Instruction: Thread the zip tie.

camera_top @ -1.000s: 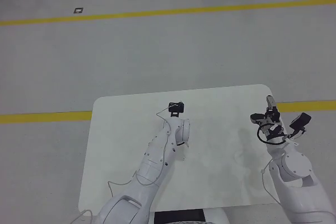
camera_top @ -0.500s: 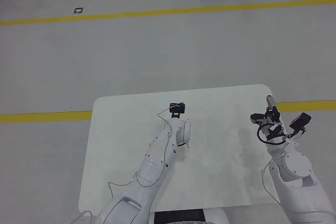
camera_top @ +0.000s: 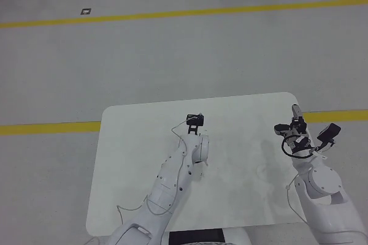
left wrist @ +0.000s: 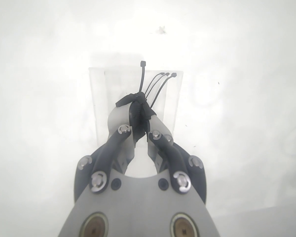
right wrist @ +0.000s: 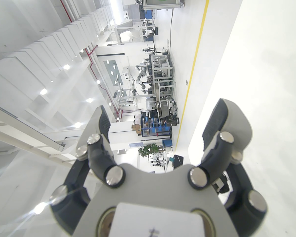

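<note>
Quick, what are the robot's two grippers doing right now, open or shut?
Left gripper: shut on a zip tie.
Right gripper: open, holding nothing.

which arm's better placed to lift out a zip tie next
Left. The left hand is closed right at the tails of the black plastic zip ties in the clear tray; the right hand is open at the white table edge, aimed away.
</note>
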You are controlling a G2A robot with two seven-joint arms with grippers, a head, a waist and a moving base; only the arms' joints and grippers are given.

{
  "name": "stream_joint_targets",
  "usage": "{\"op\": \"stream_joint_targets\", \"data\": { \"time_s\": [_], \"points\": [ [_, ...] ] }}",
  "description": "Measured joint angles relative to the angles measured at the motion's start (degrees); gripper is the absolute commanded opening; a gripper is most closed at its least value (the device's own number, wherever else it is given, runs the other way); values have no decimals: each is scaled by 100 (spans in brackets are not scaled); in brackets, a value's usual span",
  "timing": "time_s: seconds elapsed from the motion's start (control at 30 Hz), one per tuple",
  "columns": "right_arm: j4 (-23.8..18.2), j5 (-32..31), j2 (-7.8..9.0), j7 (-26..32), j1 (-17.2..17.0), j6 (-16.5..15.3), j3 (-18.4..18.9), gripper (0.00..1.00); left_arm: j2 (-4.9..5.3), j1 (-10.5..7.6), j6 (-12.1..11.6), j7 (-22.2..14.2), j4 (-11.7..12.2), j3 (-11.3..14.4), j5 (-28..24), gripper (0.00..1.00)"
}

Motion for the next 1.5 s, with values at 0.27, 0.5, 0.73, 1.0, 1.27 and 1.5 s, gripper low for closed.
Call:
{"op": "stream_joint_targets", "data": {
  "time_s": [0.27, 0.5, 0.73, 1.0, 1.27, 1.5],
  "points": [
    [0, 0, 0, 0, 0, 0, 0, 100, 79, 62, 0, -5, -144, 87, 0, 33],
    [0, 0, 0, 0, 0, 0, 0, 100, 148, 55, 0, -45, -188, 160, 0, 31],
    [0, 0, 0, 0, 0, 0, 0, 100, 187, -12, 0, -77, -109, 201, 0, 26],
    [0, 0, 0, 0, 0, 0, 0, 100, 211, -178, 0, 8, 190, 268, 0, 20],
    [0, 0, 0, 0, 0, 0, 0, 100, 183, -278, 0, 14, 387, 272, 0, 19],
    [0, 0, 0, 0, 0, 0, 0, 100, 139, -334, 0, 34, 517, 261, 0, 14]
  ]
}}
